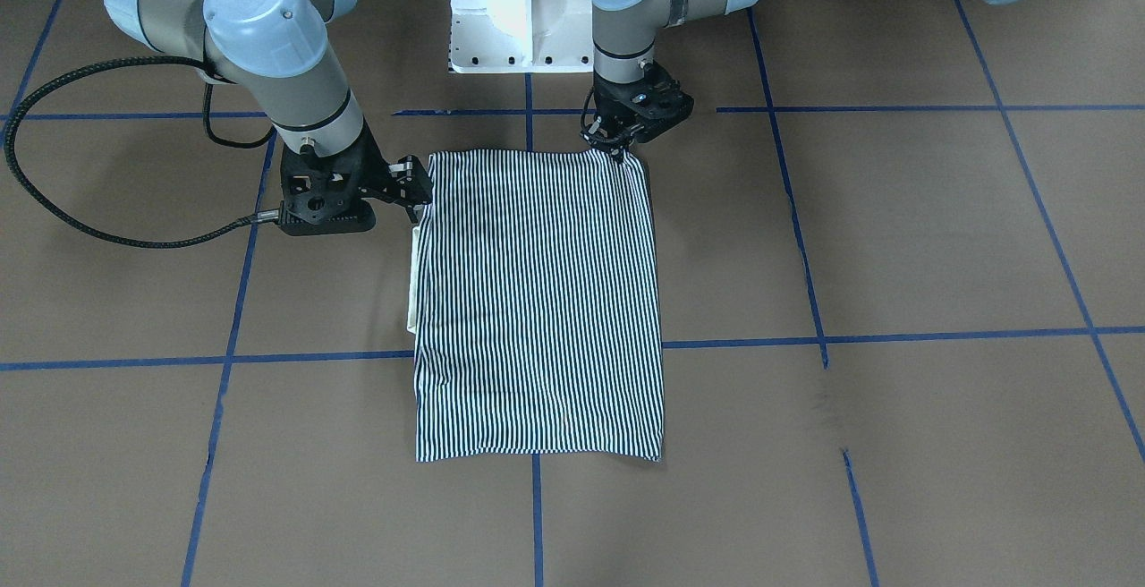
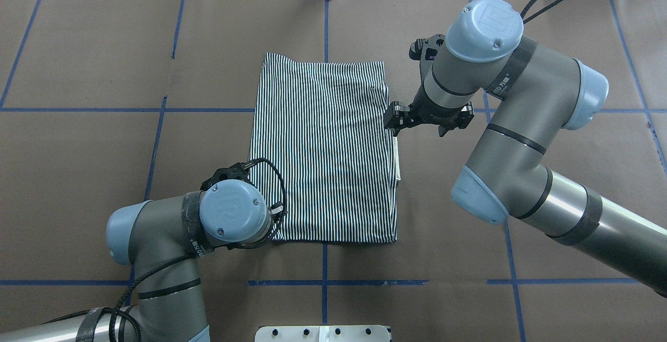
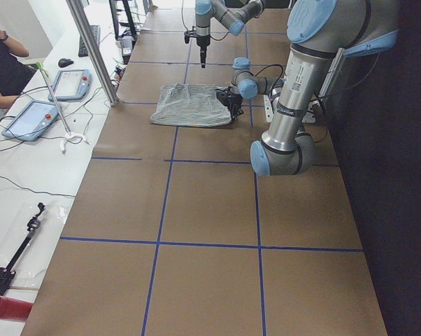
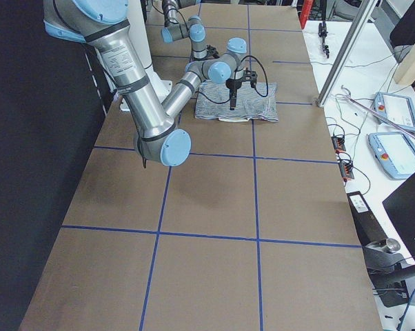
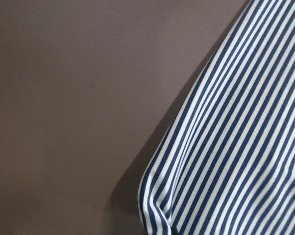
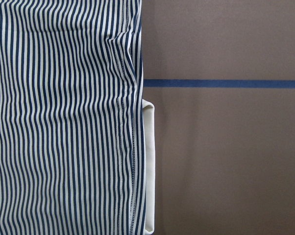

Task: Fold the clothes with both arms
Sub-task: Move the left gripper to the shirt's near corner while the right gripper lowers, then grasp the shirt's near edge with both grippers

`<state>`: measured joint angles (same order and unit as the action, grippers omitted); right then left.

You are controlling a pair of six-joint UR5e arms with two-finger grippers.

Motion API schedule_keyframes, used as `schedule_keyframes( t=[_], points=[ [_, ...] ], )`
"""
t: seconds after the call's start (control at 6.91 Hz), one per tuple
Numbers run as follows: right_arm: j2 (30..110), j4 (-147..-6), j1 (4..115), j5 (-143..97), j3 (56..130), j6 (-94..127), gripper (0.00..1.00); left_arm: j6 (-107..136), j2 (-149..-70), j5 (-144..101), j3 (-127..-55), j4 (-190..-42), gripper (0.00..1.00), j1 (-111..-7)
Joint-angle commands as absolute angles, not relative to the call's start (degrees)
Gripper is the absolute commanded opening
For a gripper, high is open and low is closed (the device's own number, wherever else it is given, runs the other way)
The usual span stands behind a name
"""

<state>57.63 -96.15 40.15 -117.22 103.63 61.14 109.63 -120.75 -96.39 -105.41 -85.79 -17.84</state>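
Navy-and-white striped polo shirt [image 2: 323,149] is lying flat as a folded rectangle mid-table on the brown paper-covered table [image 2: 104,45], its long axis running away from the robot. A cream collar strip [image 6: 148,166] is peeking out along its right long edge.

The black left gripper [image 1: 619,150] is sitting at the near left corner with its fingers pressed together. Judging by the puckered cloth in its wrist view, it is pinching that corner.

The black right gripper [image 1: 417,184] is hovering just beside the right long edge, jaws spread, gripping nothing.

The shirt is lying between the two grippers. The left arm is nearer the near hem, so the coming fold is probably going lengthwise.
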Motion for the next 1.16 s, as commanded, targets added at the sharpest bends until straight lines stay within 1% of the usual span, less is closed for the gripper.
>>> schedule_keyframes(
  t=[0.0,0.29,0.43,0.58,0.72,0.87,1.01],
  points=[
    [57.48,-96.06,36.24,-117.25,105.98,75.33,1.0,102.45,-120.59,-96.42,-106.34,-85.78,0.0,-18.19],
    [57.13,-94.32,29.22,-112.62,107.14,96.93,1.0,101.6,-119.54,-96.33,-107.22,-85.87,0.0,-18.19],
    [58.96,-89.43,24.22,-106.5,106.7,105.3,1.0,101.08,-119.53,-96.33,-107.31,-85.78,0.0,-18.28],
    [59.84,-88.43,21.39,-103.91,105.83,113.21,1.0,100.99,-119.53,-96.33,-107.31,-85.78,0.0,-18.8],
    [58.98,-88.59,20.92,-103.71,103.91,119.73,1.0,100.99,-119.44,-96.33,-107.31,-85.78,0.0,-18.9],
    [58.8,-88.59,20.83,-103.71,103.1,122.67,1.0,100.99,-119.44,-96.42,-107.31,-85.78,0.0,-18.9],
    [57.32,-88.59,20.83,-103.71,100.66,125.65,1.0,101.07,-119.53,-96.5,-107.49,-85.87,0.0,-18.81]
  ],
)
